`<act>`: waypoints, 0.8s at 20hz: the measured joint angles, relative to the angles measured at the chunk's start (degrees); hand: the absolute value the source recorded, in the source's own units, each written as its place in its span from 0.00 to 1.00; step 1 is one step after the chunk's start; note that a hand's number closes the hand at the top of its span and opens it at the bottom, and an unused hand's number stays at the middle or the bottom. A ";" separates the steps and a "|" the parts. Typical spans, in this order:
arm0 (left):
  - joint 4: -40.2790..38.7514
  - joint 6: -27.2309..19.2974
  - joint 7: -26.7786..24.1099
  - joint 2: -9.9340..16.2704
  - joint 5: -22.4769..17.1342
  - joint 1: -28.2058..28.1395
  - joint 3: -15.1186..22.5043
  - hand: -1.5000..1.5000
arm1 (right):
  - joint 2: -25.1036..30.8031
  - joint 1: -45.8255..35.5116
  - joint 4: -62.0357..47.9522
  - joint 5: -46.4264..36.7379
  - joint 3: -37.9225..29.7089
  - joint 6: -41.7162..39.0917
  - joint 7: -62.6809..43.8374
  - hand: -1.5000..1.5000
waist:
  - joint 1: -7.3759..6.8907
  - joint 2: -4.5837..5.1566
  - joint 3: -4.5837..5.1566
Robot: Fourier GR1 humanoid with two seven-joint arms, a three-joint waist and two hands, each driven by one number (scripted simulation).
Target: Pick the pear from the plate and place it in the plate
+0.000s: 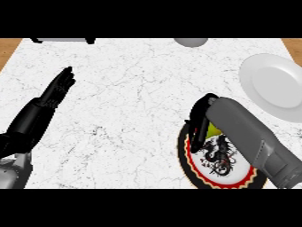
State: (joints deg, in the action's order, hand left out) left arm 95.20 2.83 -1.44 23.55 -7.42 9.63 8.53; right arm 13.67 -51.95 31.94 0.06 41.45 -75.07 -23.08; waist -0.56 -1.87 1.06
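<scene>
The patterned plate point(213, 175) — white face, dark dragon-like figure, red and black scalloped rim — serves as the landmark, and nearly everything that matters sits over it. The pear point(213, 131) shows only as a small yellow-green wedge at the far part of this plate, most of it hidden under the right hand point(199, 116) and its grey forearm, which crosses the plate from its near-right side. The relation that counts is how close they are: the pear lies directly beneath and just to the plate-centre side of the black fingers, which curve down over the plate's far-left rim next to the fruit. Whether those fingers are closed round the pear or only arched above it cannot be told, since the forearm covers the contact; the pear's long axis cannot be read from the sliver that shows either. The right hand is plainly the nearer one. The left hand point(56, 89) rests well away to the left of the patterned plate, over bare marbled counter point(127, 111), fingers straight and relaxed, holding nothing. The plain white plate point(280, 86) — the likely goal — lies beyond the patterned plate and to its right, apart from it. Judging from this, the coming move calls for securing the pear, lifting it, and carrying it away-and-rightward to that white plate.
</scene>
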 measured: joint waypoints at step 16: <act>-2.05 0.08 -0.41 -1.26 1.39 0.73 0.62 0.50 | 5.83 -12.40 -3.57 -16.01 -5.90 50.13 -22.45 1.00 | -0.21 0.53 -0.71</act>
State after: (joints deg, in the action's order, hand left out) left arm 93.15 2.91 -1.85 22.29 -6.04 10.36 9.15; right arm 19.51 -64.35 28.36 -15.95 35.55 -24.94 -45.53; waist -0.77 -1.33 0.35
